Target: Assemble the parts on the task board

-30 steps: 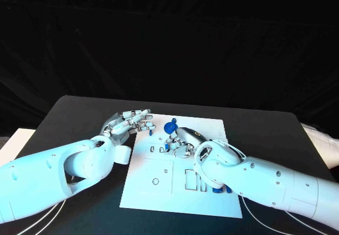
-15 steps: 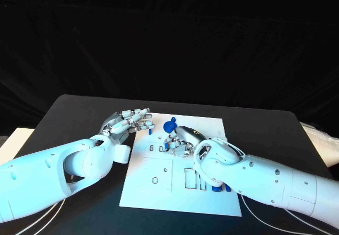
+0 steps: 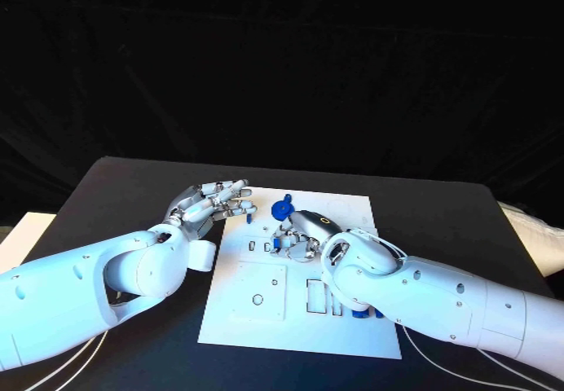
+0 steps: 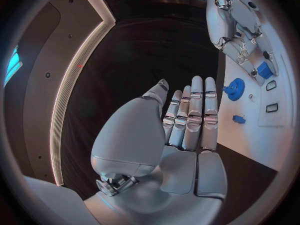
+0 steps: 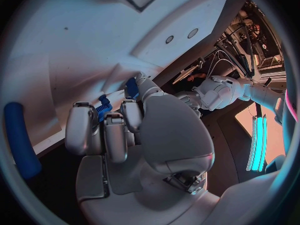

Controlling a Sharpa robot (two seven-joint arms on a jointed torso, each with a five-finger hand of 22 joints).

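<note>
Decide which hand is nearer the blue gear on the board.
Right. The right hand works on the board just beside the blue gear; the left hand hovers open at the board's edge, farther off.

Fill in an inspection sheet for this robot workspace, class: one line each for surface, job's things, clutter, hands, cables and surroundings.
Surface: black table, bare around the board.
Job's things: white task board in the middle; blue gear-shaped part near its far edge; small blue part at the right hand's fingers.
Clutter: nothing seen.
Hands: left hand open, raised beside the board's far left corner; right hand over the board, pinching the small blue part.
Cables: white cables trail under the right arm.
Surroundings: black backdrop.
</note>
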